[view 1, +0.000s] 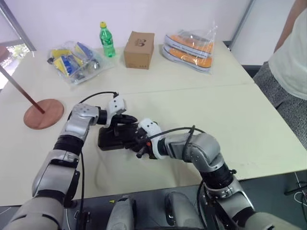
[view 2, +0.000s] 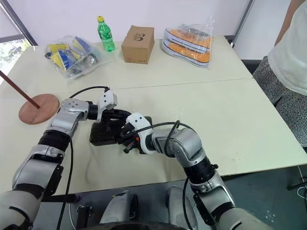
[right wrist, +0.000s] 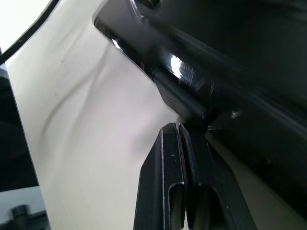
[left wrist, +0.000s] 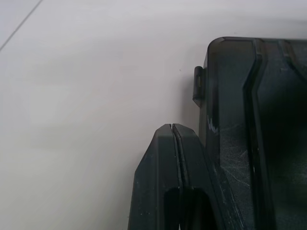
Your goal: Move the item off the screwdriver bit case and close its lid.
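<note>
The screwdriver bit case [view 1: 117, 136] lies flat on the table [view 1: 230, 120], dark and low, right between the two grippers — the left gripper [view 1: 128, 118] sits over its far edge and the right gripper [view 1: 136, 142] presses in at its near corner. The lid [left wrist: 254, 120] looks down over the tray: in the left wrist view its smoky scratched panel lies just beside the fingertips [left wrist: 165, 143], with the small black latch [left wrist: 196, 86] a little ahead of them. Both grippers have their fingers pressed together with no gap, holding nothing. In the right wrist view the closed fingers [right wrist: 170, 158] touch the case's glossy dark edge. The wooden stand [view 1: 43, 112] is off the case — resting on the table well out beyond the left arm, its thin rod [view 1: 19, 88] slanting up and away.
</note>
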